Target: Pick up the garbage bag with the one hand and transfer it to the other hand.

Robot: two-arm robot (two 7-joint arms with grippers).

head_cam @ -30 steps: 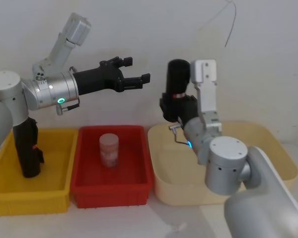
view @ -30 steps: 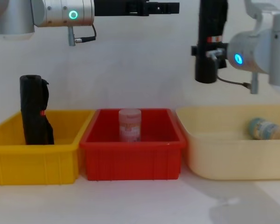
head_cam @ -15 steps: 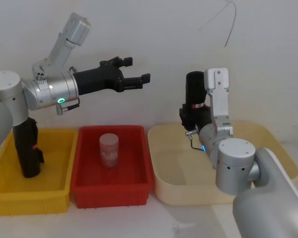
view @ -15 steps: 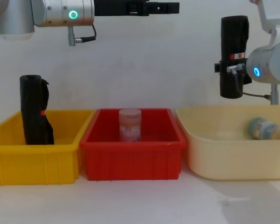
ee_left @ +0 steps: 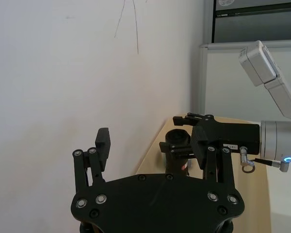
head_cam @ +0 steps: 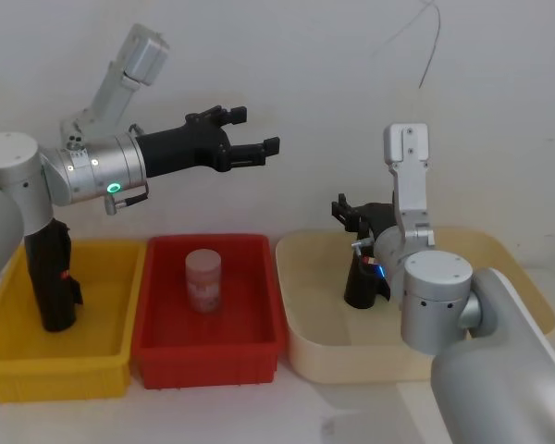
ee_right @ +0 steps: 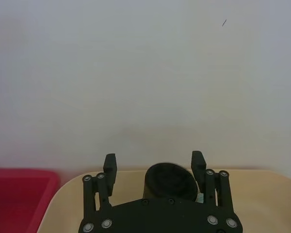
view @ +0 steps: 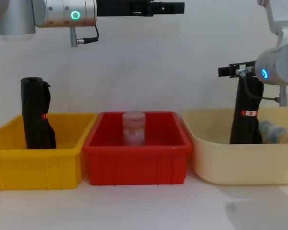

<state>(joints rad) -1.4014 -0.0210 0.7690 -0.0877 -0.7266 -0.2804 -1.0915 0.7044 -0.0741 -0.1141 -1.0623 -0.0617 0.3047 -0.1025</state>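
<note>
The garbage bag [head_cam: 359, 282] [view: 245, 115], a black roll with a small red-and-white label, stands slightly tilted inside the beige bin [head_cam: 301, 347]. My right gripper [head_cam: 351, 211] [view: 230, 71], on the blue-ringed arm, is open around the roll's top. In the right wrist view the fingers [ee_right: 109, 165] stand clear of the roll's top [ee_right: 169, 182] on both sides. My left gripper [head_cam: 255, 129] [view: 175, 7], on the green-ringed arm, hangs open and empty high above the red bin. The left wrist view looks across at the garbage bag [ee_left: 177, 138].
A yellow bin [head_cam: 102, 370] at the left holds another black roll [head_cam: 51, 277]. The red bin [head_cam: 203, 356] in the middle holds a pink jar [head_cam: 203, 277]. A jar [view: 276, 132] lies on its side in the beige bin beside the bag.
The right arm came down and to the right with the garbage bag from mid-air into the beige bin, then opened its fingers. The left arm stayed put.
</note>
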